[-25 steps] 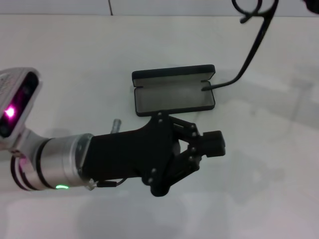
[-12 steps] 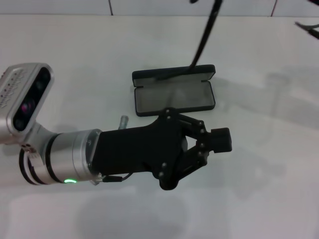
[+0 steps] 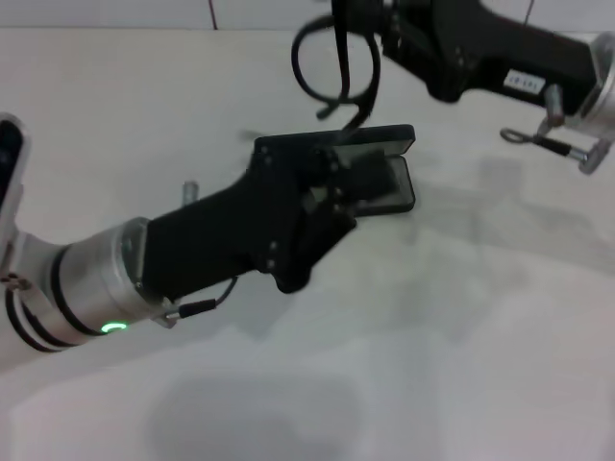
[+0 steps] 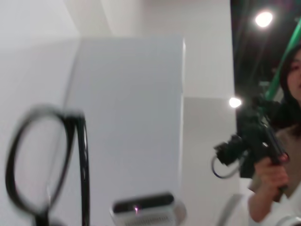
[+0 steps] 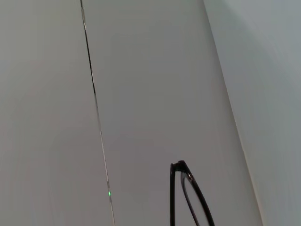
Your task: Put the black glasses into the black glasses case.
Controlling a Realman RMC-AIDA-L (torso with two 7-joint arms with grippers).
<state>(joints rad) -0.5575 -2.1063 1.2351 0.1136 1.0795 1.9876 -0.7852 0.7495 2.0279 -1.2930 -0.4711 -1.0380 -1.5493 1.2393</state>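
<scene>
The black glasses (image 3: 333,69) hang in the air above the back edge of the open black glasses case (image 3: 396,135), tilted, with one lens loop lowest. My right gripper (image 3: 353,23) reaches in from the upper right and is shut on them near the top edge. My left gripper (image 3: 361,182) comes from the lower left and lies over the case's grey inside, hiding most of it. The left wrist view shows the black glasses (image 4: 43,160) close by. In the right wrist view a corner of the black glasses (image 5: 187,195) shows against the white wall.
The case lies on a white table (image 3: 461,336) with open surface to the front and right. My left arm's silver forearm (image 3: 91,283) crosses the front left. A person (image 4: 277,155) stands in the background of the left wrist view.
My left arm swung up and back, so its gripper now covers the case. My right arm came in from the upper right, carrying the glasses left and lower over the case's back edge.
</scene>
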